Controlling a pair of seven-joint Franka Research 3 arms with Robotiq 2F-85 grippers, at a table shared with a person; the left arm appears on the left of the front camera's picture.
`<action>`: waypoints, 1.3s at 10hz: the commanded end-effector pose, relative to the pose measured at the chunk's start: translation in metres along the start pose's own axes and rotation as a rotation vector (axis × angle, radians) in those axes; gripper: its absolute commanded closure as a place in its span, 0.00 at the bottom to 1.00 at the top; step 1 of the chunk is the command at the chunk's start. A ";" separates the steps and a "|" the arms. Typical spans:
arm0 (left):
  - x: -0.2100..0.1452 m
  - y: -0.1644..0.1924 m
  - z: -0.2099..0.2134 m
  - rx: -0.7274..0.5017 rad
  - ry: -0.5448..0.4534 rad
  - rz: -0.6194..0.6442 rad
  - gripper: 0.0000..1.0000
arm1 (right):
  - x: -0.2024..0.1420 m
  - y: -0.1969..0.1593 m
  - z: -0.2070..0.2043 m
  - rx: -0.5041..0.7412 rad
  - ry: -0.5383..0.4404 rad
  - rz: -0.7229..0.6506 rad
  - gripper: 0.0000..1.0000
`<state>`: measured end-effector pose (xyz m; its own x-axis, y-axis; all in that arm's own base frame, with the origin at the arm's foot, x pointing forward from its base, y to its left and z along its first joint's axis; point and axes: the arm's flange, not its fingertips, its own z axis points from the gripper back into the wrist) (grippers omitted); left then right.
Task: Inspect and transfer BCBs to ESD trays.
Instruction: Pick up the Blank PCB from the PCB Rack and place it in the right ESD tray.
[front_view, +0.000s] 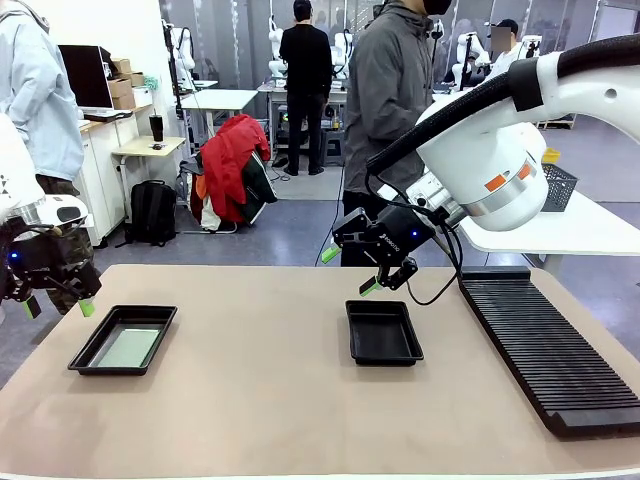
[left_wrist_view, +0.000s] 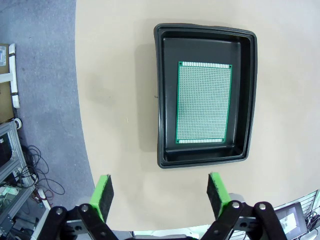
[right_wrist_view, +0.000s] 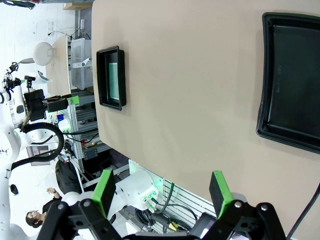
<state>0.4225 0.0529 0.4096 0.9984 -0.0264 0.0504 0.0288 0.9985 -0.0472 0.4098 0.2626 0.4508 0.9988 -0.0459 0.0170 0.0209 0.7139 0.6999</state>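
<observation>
The left jaws stand wide open and hold nothing. Their green pads (left_wrist_view: 103, 194) rise from the bottom edge of the left wrist view over bare bench (left_wrist_view: 125, 100). Just above them in that frame lies a black tray (left_wrist_view: 167, 100) with a green BCB (left_wrist_view: 204, 102) flat on its floor, grid face up, about midway between the tray's left and right walls. In the front view these jaws hang at the left edge, above and left of that tray. The right jaws are also wide open and empty. In the front view they hang at upper middle, tilted, just above the far end of a second tray (front_view: 384, 333) at mid-frame. In the right wrist view that tray sits at the upper right and the tray with the BCB at upper left, well apart. A long ribbed rack (front_view: 545, 345) lies along the bench's right side in the front view.
</observation>
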 end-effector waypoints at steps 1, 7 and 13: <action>0.001 0.002 -0.003 -0.005 -0.008 0.000 0.00 | 0.000 0.000 0.000 -0.004 0.001 0.002 0.00; 0.001 0.002 -0.003 -0.005 -0.008 0.000 0.00 | 0.000 0.000 0.000 -0.004 0.001 0.002 0.00; 0.001 0.002 -0.003 -0.005 -0.008 0.000 0.00 | 0.000 0.000 0.000 -0.004 0.001 0.002 0.00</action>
<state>0.4225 0.0529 0.4096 0.9984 -0.0264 0.0504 0.0288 0.9985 -0.0472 0.4098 0.2626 0.4508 0.9988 -0.0459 0.0170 0.0209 0.7139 0.6999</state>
